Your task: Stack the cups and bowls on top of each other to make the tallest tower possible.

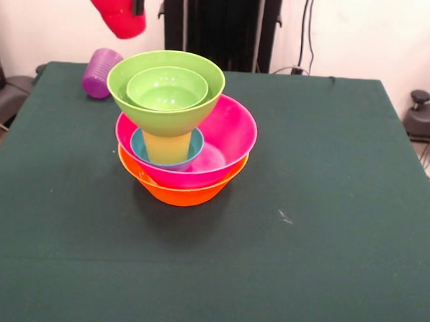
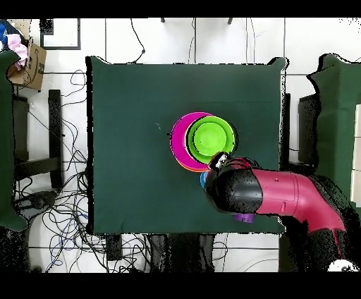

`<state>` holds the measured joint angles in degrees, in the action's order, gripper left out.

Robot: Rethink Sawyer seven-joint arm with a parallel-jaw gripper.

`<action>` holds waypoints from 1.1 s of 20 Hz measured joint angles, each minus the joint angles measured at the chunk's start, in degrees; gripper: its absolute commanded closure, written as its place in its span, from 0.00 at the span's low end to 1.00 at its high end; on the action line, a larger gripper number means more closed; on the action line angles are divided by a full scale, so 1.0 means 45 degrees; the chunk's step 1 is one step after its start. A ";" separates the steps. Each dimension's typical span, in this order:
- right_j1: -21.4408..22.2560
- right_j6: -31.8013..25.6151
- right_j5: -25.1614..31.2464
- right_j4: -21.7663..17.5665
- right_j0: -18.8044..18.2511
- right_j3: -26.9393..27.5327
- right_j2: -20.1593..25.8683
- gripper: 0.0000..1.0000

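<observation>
The tower [image 1: 180, 130] stands mid-table: an orange bowl [image 1: 181, 192] at the bottom, a pink bowl [image 1: 227, 136] in it, a blue bowl [image 1: 140, 144], a yellow cup [image 1: 166, 148], then the medium green bowl [image 1: 129, 84] with the small green bowl [image 1: 167, 88] nested inside. The tower also shows in the overhead view [image 2: 204, 137]. My gripper [image 1: 133, 2] is at the top left, shut on the red cup [image 1: 118, 12], which hangs tilted in the air above and behind the tower. The purple cup [image 1: 100, 72] lies on its side on the table beyond the tower.
The green table cloth [image 1: 328, 210] spreads wide to the right and front of the tower. In the overhead view my red and black arm [image 2: 268, 194] reaches over the table's edge beside the tower, with the purple cup [image 2: 245, 218] partly under it.
</observation>
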<state>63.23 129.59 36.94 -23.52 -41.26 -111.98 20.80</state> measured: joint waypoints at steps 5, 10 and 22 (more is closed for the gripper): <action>-0.0086 0.0000 0.0029 0.0067 0.0660 0.0406 -0.0336 1.00; -0.0355 0.0000 0.0029 0.0066 0.1524 0.0759 -0.0809 1.00; -0.1741 0.0000 -0.0500 0.0071 0.2889 0.1308 -0.2048 1.00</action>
<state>55.39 129.59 34.69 -23.20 -28.26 -106.09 11.58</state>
